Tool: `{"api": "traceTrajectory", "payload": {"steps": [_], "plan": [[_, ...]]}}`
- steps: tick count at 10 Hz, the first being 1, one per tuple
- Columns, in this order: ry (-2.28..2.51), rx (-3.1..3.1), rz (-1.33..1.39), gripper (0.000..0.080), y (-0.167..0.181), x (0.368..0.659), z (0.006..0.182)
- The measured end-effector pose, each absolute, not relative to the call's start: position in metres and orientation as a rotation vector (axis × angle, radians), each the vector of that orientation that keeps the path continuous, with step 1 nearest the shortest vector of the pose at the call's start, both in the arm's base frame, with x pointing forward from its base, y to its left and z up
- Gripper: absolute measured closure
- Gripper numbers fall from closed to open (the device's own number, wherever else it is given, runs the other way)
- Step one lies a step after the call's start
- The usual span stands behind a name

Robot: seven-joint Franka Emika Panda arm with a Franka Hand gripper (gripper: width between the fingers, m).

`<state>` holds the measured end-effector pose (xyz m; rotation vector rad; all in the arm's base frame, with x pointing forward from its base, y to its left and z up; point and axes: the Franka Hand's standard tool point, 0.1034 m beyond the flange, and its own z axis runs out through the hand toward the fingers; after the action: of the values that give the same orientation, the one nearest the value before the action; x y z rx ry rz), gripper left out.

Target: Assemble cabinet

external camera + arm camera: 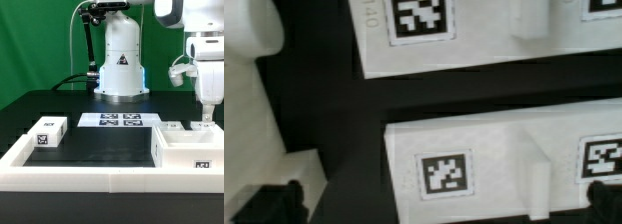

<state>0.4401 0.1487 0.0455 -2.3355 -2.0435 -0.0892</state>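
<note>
Hovering behind the cabinet (185,148), the gripper (205,121) is hanging above the right-hand loose panel, fingers (278,205) spread and gripping nothing. Cabinet is sitting on the tabletop (100,140) at the exterior view's right, long axis running left-right.

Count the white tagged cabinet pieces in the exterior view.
4: a small block at the exterior view's left, the large box at its right, and two flat panels behind the box. Others may be hidden.
</note>
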Motion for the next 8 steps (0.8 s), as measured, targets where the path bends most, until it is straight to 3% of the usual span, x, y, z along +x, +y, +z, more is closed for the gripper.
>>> {"api": "traceTrajectory", "payload": {"steps": [2, 8], "plan": [[-2.054, -2.3, -0.114, 0.0002, 0.162, 0.428, 0.03], [-2.025, -2.297, -0.098, 0.0002, 0.164, 0.419, 0.014]]}}
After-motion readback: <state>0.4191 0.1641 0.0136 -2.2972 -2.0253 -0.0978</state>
